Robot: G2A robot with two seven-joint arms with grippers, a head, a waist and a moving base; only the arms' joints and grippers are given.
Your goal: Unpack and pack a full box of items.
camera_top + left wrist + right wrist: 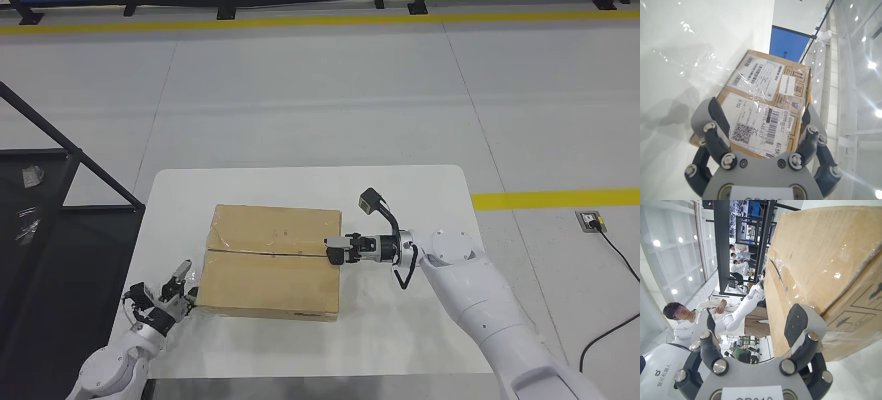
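Note:
A closed brown cardboard box (pixel 272 260) lies on the white table (pixel 400 190), its top flaps sealed with clear tape along the middle seam. My left gripper (pixel 170 293) stands open at the box's front left corner, facing the end wall covered with shipping labels (pixel 761 113); its fingers (pixel 718 115) frame that wall without touching it. My right gripper (pixel 333 250) is open at the box's right end, level with the top seam. One of its pads (pixel 796 324) rests close against the box (pixel 819 266) top edge, the other hangs free.
The table's far edge is bare white surface. A black metal frame with netting (pixel 40 200) stands to the left of the table. A yellow floor line (pixel 560 198) runs on the right.

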